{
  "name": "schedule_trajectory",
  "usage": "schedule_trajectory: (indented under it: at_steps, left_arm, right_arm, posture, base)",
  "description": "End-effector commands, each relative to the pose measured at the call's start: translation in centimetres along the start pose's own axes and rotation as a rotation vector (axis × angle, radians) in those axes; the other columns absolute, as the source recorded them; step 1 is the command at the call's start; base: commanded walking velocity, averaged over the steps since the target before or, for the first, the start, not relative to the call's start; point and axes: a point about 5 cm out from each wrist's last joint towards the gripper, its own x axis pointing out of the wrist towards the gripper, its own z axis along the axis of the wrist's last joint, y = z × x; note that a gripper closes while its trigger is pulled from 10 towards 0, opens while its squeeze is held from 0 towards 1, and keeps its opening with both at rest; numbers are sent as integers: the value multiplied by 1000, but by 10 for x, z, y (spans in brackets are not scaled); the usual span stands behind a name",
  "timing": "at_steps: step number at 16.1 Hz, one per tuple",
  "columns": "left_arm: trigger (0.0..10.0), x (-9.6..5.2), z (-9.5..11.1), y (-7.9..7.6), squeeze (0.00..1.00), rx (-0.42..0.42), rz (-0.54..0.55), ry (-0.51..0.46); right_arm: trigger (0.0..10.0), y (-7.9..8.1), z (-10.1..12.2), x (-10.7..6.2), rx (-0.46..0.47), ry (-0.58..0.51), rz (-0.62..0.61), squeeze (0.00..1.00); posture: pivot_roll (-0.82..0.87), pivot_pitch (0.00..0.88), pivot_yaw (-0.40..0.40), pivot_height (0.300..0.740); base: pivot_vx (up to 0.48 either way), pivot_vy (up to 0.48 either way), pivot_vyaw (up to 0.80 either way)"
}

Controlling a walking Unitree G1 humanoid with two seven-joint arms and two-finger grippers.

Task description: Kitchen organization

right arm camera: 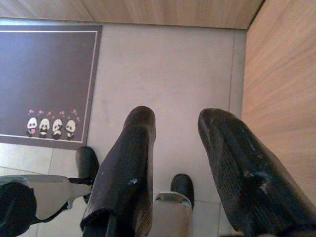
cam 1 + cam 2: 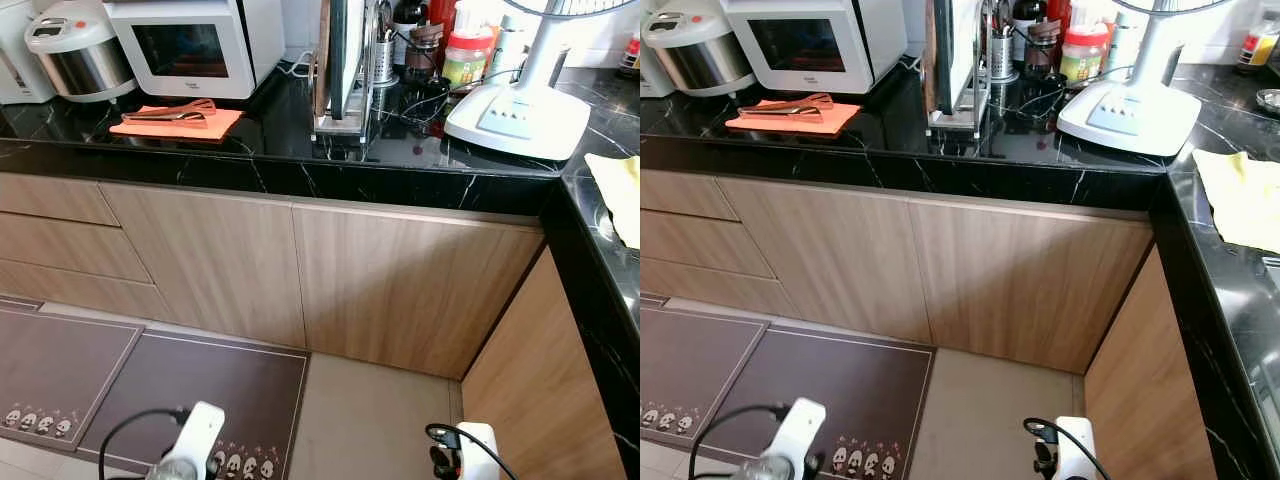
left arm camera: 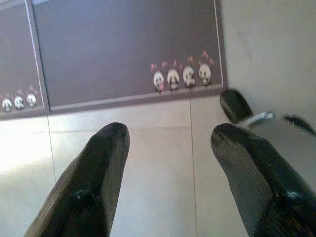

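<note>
At about eleven o'clock on the black marble counter [image 2: 300, 150], brown-handled metal tongs [image 2: 172, 113] lie on a soft orange cloth [image 2: 176, 123]: light, stiff, slippery (grip mid-handle). Left gripper [image 3: 168, 148] and right gripper [image 1: 175, 133] hang spread, empty.

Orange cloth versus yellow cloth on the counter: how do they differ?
The orange cloth lies before the microwave with tongs on it. The yellow cloth lies bare on the right side run of the counter, cut by the frame. Both lie flat on black stone.
</note>
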Motion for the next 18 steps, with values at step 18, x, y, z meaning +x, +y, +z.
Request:
schedule_trajectory:
  at_steps: [18]
  left_arm:
    - [10000,-1,-5,-17,0,167,-148,3]
  right_arm:
    - [10000,4,-5,0,36,12,-13,0]
  posture:
    - [-147,0,79,740]
  base:
    - [0,0,0]
